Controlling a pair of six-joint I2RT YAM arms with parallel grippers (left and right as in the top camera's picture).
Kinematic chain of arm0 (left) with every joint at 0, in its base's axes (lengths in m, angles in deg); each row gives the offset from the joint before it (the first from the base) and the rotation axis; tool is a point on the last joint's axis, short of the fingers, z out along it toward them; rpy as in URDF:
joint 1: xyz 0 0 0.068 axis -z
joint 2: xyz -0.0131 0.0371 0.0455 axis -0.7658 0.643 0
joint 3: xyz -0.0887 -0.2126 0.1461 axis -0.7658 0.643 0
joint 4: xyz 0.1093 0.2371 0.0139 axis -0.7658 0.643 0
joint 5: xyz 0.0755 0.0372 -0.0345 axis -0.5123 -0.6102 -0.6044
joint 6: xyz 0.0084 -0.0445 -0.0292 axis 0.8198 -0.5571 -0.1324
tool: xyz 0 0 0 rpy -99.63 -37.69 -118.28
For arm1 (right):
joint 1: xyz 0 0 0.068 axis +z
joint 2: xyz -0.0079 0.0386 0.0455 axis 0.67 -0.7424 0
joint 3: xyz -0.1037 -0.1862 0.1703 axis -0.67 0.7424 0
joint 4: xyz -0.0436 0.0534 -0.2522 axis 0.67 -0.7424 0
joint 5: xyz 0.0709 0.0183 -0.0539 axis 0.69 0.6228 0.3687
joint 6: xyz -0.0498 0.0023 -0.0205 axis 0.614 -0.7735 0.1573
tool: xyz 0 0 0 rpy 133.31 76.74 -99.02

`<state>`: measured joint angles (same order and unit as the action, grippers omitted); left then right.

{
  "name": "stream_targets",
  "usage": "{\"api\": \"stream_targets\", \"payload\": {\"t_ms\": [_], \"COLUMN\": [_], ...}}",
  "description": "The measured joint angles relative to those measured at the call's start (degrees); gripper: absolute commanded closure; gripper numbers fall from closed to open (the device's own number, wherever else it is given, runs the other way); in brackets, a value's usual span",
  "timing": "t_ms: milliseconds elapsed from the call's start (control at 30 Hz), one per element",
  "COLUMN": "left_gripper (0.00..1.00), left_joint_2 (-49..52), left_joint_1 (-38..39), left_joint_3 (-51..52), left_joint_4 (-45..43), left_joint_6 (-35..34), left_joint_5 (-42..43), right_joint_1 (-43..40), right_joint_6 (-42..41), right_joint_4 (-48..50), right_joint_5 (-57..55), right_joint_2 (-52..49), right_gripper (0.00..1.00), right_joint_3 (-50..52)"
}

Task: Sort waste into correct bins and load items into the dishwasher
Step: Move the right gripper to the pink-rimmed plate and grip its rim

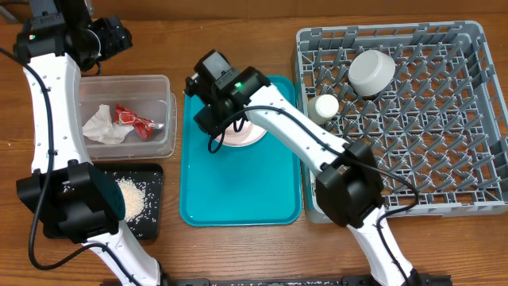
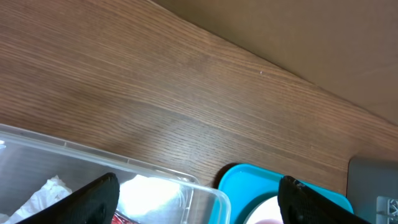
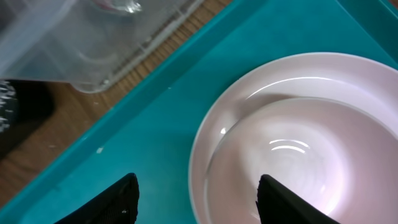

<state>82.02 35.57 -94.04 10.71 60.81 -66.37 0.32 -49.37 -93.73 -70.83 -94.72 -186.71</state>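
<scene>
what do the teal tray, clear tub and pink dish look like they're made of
The teal tray: likely plastic, smooth semi-matt, evenly coloured. The clear tub: plastic, see-through, thin walls. The pink dish: glossy, sharp light glints; glazed ceramic or melamine, cannot tell which.

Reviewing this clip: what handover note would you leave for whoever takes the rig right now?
Left gripper: open, empty, over a corner of the clear tub.
Right gripper: open, jaws either side of the pink plate rim, on the teal tray.
Done: napkin and red wrapper in the tub; rice scraps in the black tray; grey bowl and white cup in the rack.
Remaining: rack the plate.
</scene>
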Motion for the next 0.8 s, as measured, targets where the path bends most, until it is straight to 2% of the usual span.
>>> {"api": "stream_targets", "payload": {"t_ms": [133, 333, 800], "left_gripper": [0.15, 0.15, 0.14], "left_joint_2": [0.0, 0.0, 0.0], "left_joint_1": [0.0, 0.0, 0.0], "left_joint_3": [0.0, 0.0, 0.0], "left_joint_4": [-0.2, -0.3, -0.3], "left_joint_6": [0.0, 0.0, 0.0], "left_joint_5": [0.0, 0.0, 0.0], "right_joint_1": [0.0, 0.0, 0.0], "right_joint_6": [1.7, 2.7, 3.1], "right_joint_4": [0.7, 0.8, 0.4], "right_joint_5": [-2.5, -3.7, -2.2], "right_joint_2": [-1.0, -1.0, -2.1], "right_gripper": [0.38, 0.57, 0.57], "right_joint_3": [0.2, 0.2, 2.1]}}
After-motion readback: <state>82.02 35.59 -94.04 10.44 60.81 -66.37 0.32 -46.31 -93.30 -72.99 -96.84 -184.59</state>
